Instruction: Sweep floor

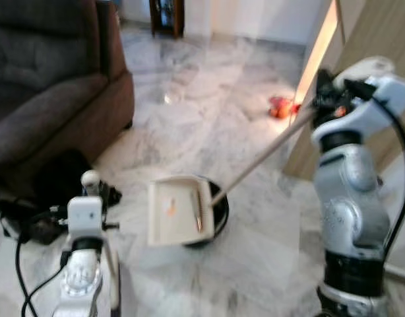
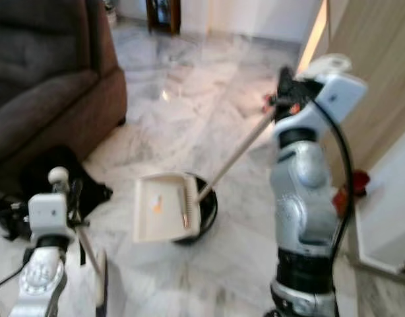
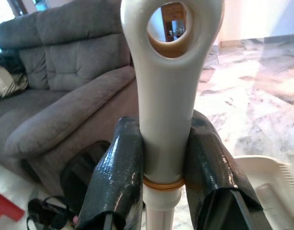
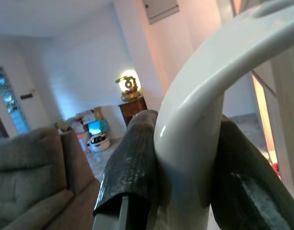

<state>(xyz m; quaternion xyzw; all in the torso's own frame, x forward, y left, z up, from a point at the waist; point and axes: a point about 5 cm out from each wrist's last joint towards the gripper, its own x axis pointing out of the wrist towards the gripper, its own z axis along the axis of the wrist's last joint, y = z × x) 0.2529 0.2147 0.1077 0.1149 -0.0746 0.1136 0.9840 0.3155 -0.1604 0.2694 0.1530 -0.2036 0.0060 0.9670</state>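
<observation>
Left gripper (image 3: 159,167) clamping cream plastic broom handle (image 3: 168,96); right gripper (image 4: 185,158) gripping cream dustpan handle (image 4: 204,110); broom head (image 1: 216,211) to the left of cream dustpan (image 1: 176,211) on grey marble floor (image 1: 209,112).

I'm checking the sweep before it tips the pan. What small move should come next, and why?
Probably a short pull of the broom with the left end effector toward the dustpan, which the right end effector holds by its handle: the broom head is off to the left of the pan, and an orange scrap already lies inside.

Left claw (image 3: 163,177) low and right claw (image 4: 185,163) raised high, each clamped on a handle.
</observation>
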